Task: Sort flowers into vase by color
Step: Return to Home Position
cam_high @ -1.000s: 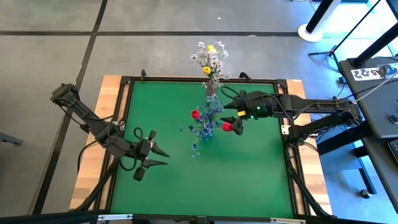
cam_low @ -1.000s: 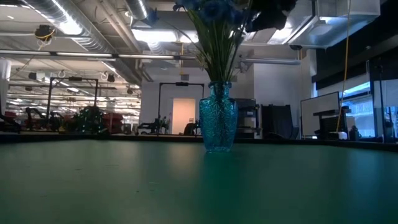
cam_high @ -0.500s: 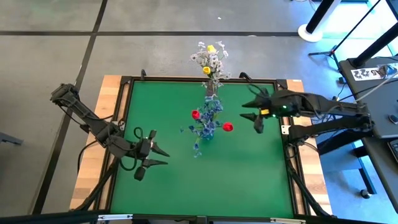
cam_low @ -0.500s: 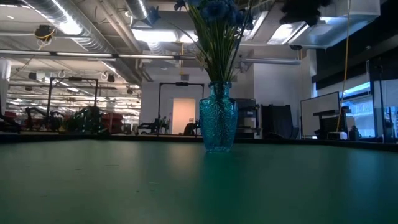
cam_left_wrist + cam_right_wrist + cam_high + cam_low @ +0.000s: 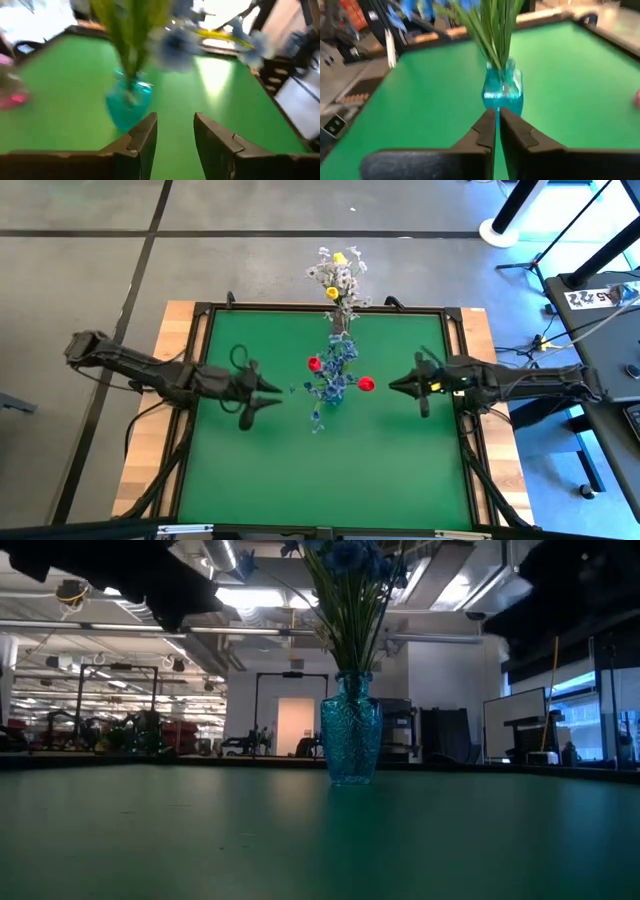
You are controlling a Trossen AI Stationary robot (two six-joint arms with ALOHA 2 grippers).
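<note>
Your left gripper (image 5: pixel 272 393), spread open, and right gripper (image 5: pixel 394 385), closed empty, flank the turquoise textured glass vase (image 5: pixel 350 740), apart from its blue-and-red flowers (image 5: pixel 335 375) to avoid snagging.

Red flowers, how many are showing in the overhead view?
2: one red flower left of the blue blooms, the other right of them. More may hide beneath.

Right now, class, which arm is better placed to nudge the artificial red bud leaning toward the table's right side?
Probably right: the right gripper, shut, points at that red bud from nearby; the open left gripper sits beyond the blue blooms.
</note>
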